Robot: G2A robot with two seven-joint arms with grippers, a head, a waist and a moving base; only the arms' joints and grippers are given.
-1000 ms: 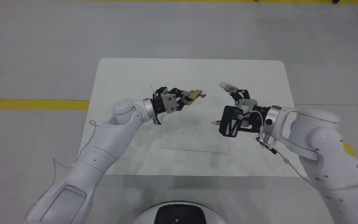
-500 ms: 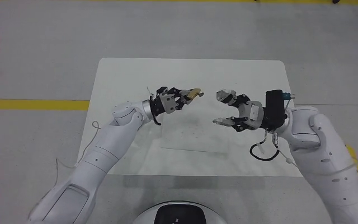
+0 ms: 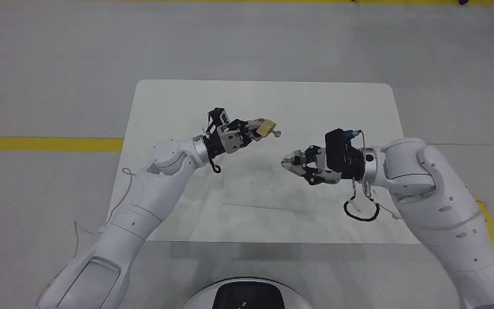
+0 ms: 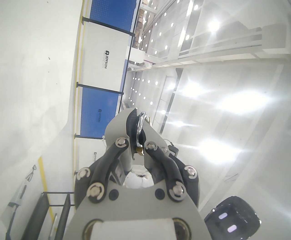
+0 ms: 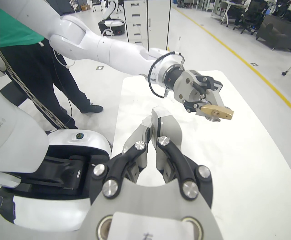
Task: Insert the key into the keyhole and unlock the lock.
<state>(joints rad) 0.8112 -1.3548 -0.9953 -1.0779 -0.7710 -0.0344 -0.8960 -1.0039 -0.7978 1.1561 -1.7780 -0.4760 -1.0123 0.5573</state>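
Note:
A brass padlock (image 3: 265, 127) hangs above the white table (image 3: 347, 108), with my left gripper (image 3: 257, 130) shut on it. From the right wrist view the padlock (image 5: 217, 112) shows its keyhole face, and the left gripper (image 5: 210, 105) clamps it from behind. The left wrist view shows the steel shackle (image 4: 140, 123) pinched between the left gripper (image 4: 139, 129) fingers. My right gripper (image 3: 290, 162) sits a short way right of the padlock, apart from it, its tips pointing toward it. The right gripper (image 5: 155, 117) is shut, and no key is visible between its fingers.
A faint rectangular mat (image 3: 270, 193) lies flat on the table under both grippers. The table's edges pass under the arms. A white drawer cabinet (image 5: 146, 20) stands on the floor beyond the table.
My right gripper went from wide open to shut, turned at the wrist and moved left toward the padlock. The left gripper shifted slightly, still holding the padlock.

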